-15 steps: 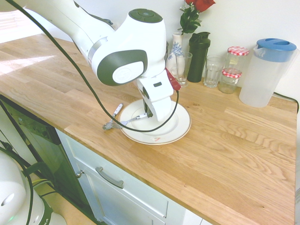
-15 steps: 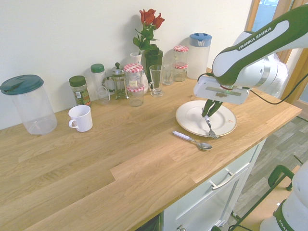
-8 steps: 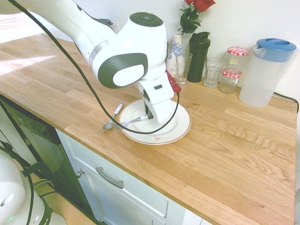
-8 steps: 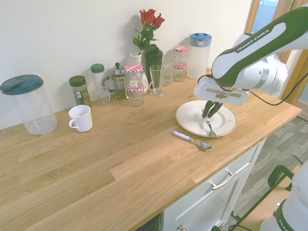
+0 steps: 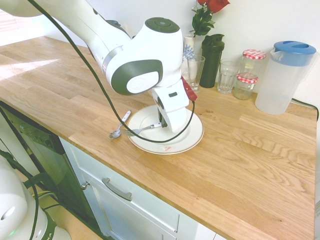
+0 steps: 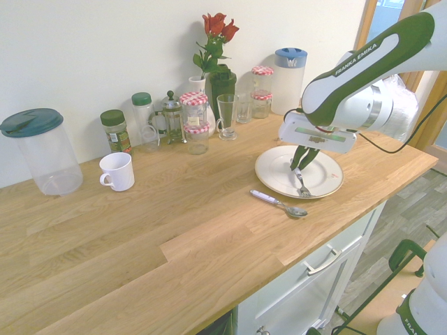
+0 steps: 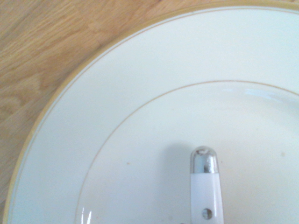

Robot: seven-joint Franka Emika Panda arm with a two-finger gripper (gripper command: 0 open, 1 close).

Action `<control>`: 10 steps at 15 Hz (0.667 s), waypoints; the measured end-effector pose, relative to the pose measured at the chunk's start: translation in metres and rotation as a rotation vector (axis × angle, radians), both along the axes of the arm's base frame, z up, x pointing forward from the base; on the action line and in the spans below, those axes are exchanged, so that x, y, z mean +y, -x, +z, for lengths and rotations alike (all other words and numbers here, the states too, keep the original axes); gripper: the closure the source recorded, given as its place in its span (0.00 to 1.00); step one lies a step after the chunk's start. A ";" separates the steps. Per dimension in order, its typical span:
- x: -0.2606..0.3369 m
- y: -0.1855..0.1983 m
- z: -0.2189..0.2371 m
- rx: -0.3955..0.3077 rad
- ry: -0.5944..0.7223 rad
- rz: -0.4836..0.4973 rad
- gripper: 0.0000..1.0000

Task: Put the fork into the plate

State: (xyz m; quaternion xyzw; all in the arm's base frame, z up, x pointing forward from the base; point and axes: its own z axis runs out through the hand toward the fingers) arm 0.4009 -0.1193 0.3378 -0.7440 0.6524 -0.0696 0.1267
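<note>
In the first exterior view, one gripper (image 5: 163,125) has its fingers clamped on the handle of one fork (image 5: 145,128), which is at one plate (image 5: 191,139), with one spoon (image 5: 120,126) beside it on the wooden counter (image 5: 240,165), and two jars with checked lids (image 5: 246,85) stand near one blue-lidded jug (image 5: 285,80). The second exterior view shows that single fork slanting within the plate's outline, its tines over the rim area, plus one white mug (image 6: 117,172) and four checked lids in two stacks; the wrist view shows one white handle end with one silver cap above the plate.
</note>
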 end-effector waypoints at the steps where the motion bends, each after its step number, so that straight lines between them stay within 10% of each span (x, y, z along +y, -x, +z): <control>1: 0.000 -0.001 -0.001 0.001 -0.001 -0.001 0.00; 10: -0.008 -0.006 0.001 -0.010 -0.005 -0.017 0.00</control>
